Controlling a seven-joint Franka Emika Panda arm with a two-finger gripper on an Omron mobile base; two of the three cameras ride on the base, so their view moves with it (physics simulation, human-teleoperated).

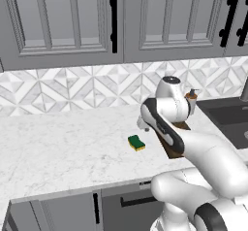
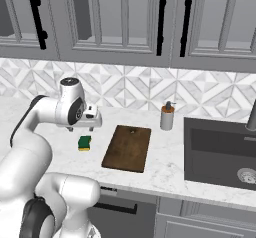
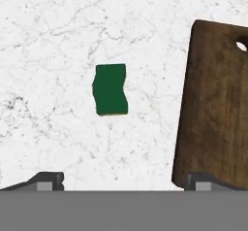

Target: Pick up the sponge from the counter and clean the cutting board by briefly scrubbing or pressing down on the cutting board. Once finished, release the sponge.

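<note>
The sponge (image 1: 136,142) (image 2: 84,142) (image 3: 111,89), green side up, lies flat on the white marble counter (image 1: 58,142) (image 3: 48,55), a short way left of the cutting board (image 2: 127,148) (image 3: 215,108). It does not touch the board. My arm hides most of the dark brown board (image 1: 182,126) in the left base view. My gripper (image 2: 81,128) (image 3: 125,180) hangs above the sponge, pointing down, open, with nothing between its fingertips (image 3: 48,179). The board's small hole sits at its far end.
A soap dispenser (image 2: 167,116) (image 1: 192,96) stands behind the board next to a dark sink (image 2: 220,152) (image 1: 227,118) on the right. Grey wall cabinets hang above the tiled backsplash. The counter's front edge runs well below the sponge.
</note>
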